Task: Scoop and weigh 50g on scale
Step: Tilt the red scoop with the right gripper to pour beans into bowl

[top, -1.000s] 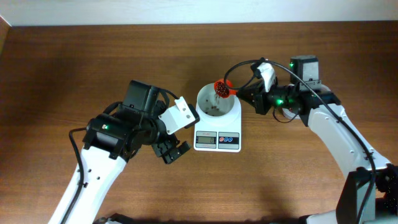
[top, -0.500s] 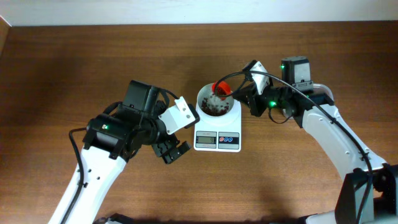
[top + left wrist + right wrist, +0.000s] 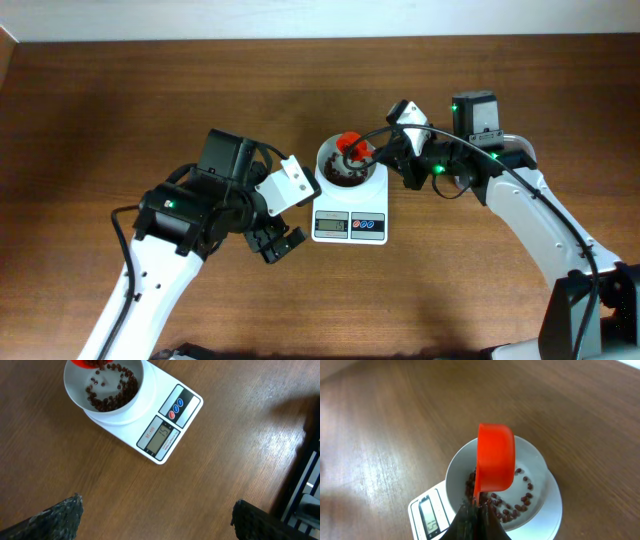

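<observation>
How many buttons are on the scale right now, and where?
3, in a row on the scale next to its display: one red button at one end, then two blue buttons beside it. None look hidden.

Right claw [image 3: 476, 511] clamps red scoop [image 3: 495, 457] tipped over white bowl [image 3: 534, 460], beans [image 3: 512, 510] inside.

Both my arms share one build: long white shells on the links and black housings at the joints. The left arm [image 3: 150, 275] carries a white camera block [image 3: 287, 185], a green light [image 3: 168, 204] and a thin black cable [image 3: 119, 240]. Its left pincer [image 3: 277, 243] is black, with rough dark grey fingers [image 3: 57, 517]. The right arm [image 3: 540, 215] has a black box [image 3: 478, 110], another green lamp [image 3: 437, 168] and a dark right pincer [image 3: 475, 522].
</observation>
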Controlling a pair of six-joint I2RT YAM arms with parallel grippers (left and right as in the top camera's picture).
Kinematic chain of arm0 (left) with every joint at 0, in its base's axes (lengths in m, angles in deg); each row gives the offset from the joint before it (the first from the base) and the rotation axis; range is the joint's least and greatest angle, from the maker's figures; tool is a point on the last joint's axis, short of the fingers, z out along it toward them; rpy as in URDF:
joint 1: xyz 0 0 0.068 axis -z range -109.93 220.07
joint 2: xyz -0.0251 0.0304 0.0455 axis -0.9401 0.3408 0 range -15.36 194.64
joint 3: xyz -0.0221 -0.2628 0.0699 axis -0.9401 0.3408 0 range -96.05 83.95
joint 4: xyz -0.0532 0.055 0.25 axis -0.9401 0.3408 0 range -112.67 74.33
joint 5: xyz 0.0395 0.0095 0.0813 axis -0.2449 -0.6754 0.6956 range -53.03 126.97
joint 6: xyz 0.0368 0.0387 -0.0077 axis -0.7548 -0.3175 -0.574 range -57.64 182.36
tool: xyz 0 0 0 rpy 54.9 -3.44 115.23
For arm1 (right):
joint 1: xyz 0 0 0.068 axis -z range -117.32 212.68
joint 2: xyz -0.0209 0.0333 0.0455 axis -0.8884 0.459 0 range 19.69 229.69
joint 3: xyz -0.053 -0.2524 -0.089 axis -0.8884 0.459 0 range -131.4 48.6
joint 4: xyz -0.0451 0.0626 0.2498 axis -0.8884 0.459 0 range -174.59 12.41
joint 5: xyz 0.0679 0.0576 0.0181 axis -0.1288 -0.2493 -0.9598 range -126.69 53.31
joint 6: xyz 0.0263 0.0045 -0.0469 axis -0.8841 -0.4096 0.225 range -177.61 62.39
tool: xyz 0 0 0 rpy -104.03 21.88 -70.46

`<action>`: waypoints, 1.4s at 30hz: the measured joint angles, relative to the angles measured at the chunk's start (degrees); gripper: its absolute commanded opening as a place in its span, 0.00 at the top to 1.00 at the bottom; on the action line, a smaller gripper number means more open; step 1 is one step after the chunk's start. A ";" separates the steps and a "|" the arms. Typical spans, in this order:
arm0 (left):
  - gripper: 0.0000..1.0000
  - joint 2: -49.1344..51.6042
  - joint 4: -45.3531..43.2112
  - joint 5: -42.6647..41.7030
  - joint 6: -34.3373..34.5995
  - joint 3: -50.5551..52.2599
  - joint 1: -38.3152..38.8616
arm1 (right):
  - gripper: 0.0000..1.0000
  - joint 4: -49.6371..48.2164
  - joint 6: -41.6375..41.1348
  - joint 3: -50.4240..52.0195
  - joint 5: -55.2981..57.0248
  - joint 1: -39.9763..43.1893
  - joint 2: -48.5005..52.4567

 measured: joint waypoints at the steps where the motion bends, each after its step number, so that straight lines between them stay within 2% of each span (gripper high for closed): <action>1: 0.01 0.00 0.00 0.00 0.00 0.00 0.00 | 0.96 0.07 0.24 0.00 -1.09 0.00 0.00; 12: 0.01 0.00 -0.02 0.00 0.00 0.00 0.00 | 0.96 0.22 1.95 0.00 2.25 -0.37 0.09; 14: 0.01 0.00 0.00 0.02 -0.02 0.00 0.00 | 0.96 0.00 2.78 0.00 -1.16 -0.37 0.46; 20: 0.01 0.00 0.00 0.02 0.00 0.00 -0.02 | 0.96 -0.50 2.84 0.00 0.35 -1.14 0.90; 35: 0.01 0.00 0.00 0.02 0.00 0.00 0.00 | 0.96 -2.01 -2.47 0.00 2.27 -1.51 0.94; 42: 0.01 0.00 0.00 0.02 0.00 0.00 -0.02 | 0.96 -3.15 2.43 -0.07 9.03 -1.62 -0.39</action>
